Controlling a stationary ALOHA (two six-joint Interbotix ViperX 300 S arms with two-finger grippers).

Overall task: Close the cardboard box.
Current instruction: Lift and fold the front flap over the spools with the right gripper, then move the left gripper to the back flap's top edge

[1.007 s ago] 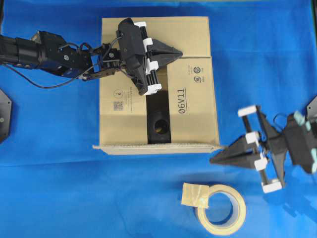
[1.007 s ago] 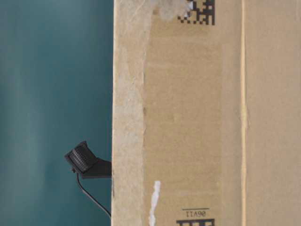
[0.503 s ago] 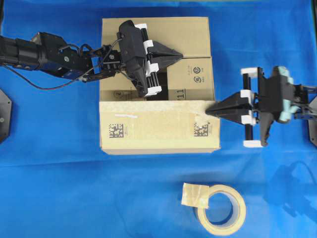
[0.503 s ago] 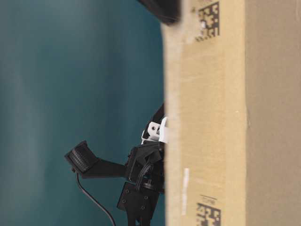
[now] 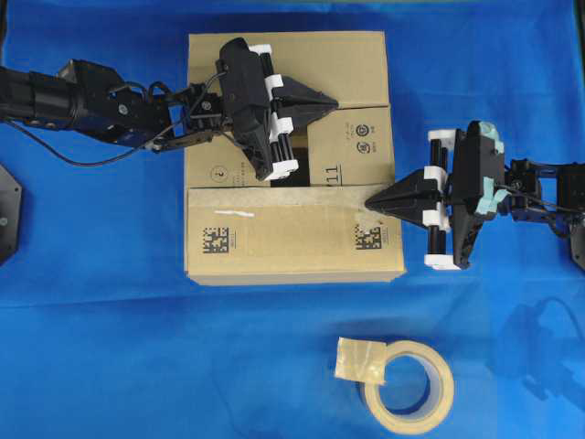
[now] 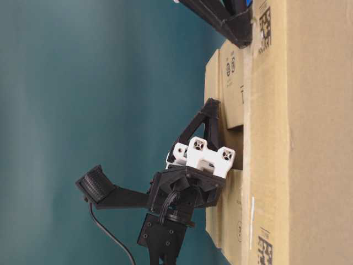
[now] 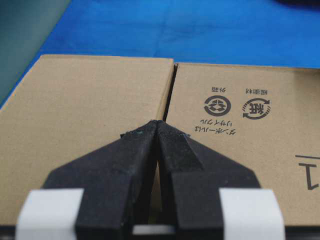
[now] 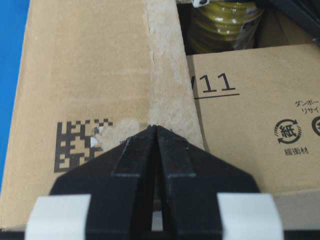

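Inside the cardboard box (image 5: 292,242), a yellow roll (image 8: 225,22) was seen | left gripper (image 5: 331,100) closed, empty | right gripper (image 5: 370,199) closed, empty.

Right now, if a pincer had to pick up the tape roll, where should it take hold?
Grip the tape roll across its ring wall on the right side, one finger inside the hole, coming straight down. It lies flat with the hole up, and a loose tab covers its left rim.
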